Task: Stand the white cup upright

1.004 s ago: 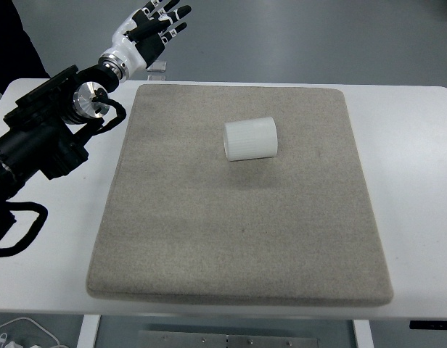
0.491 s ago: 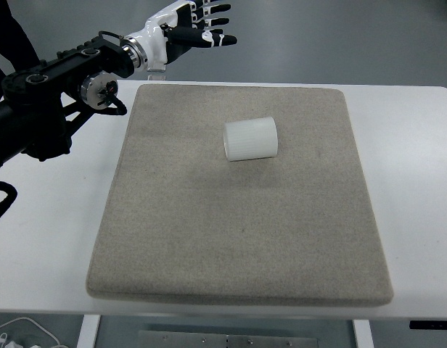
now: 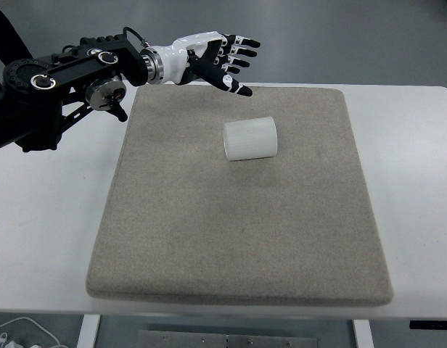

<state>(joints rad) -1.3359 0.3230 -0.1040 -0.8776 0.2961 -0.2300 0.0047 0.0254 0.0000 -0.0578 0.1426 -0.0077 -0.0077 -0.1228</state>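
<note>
A ribbed white cup (image 3: 250, 138) lies on its side on the grey mat (image 3: 238, 232), a little behind the mat's middle, its long axis running left to right. My left hand (image 3: 222, 61) hovers above the mat's far edge, up and to the left of the cup and apart from it. Its white and black fingers (image 3: 240, 53) are spread and hold nothing. The black left arm (image 3: 60, 87) reaches in from the left edge. No right arm shows.
The mat covers most of the white table (image 3: 419, 188). White cables (image 3: 20, 333) hang below the table's near left corner. A small clear stand sits just behind the mat's far left edge, mostly hidden by the arm.
My left arm has swung right and down from the far left, bringing the spread hand over the mat's far edge, closer to the cup. The cup has not moved.
</note>
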